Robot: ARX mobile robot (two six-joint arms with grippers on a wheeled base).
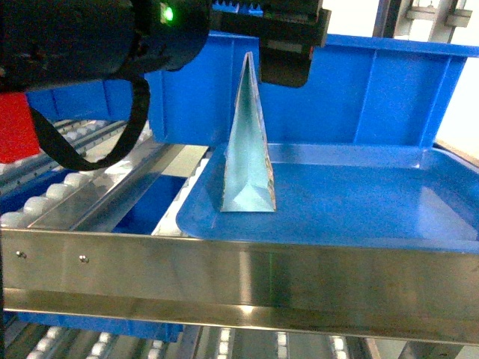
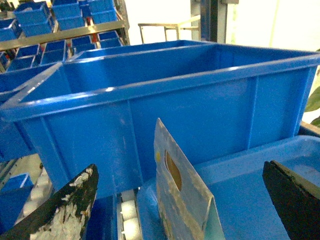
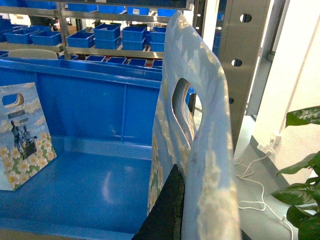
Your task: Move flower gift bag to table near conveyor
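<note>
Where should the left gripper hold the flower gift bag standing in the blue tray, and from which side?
Probably the top edge of the flower gift bag, beside its handle cutout, coming level from the robot's side. It stands upright and narrows from a wide base to a thin flat top, which the open left gripper straddles.

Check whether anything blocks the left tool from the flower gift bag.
Nothing visible does. The left tool is open, and the flower gift bag stands upright in the blue tray, directly ahead of the gap between its fingers.
</note>
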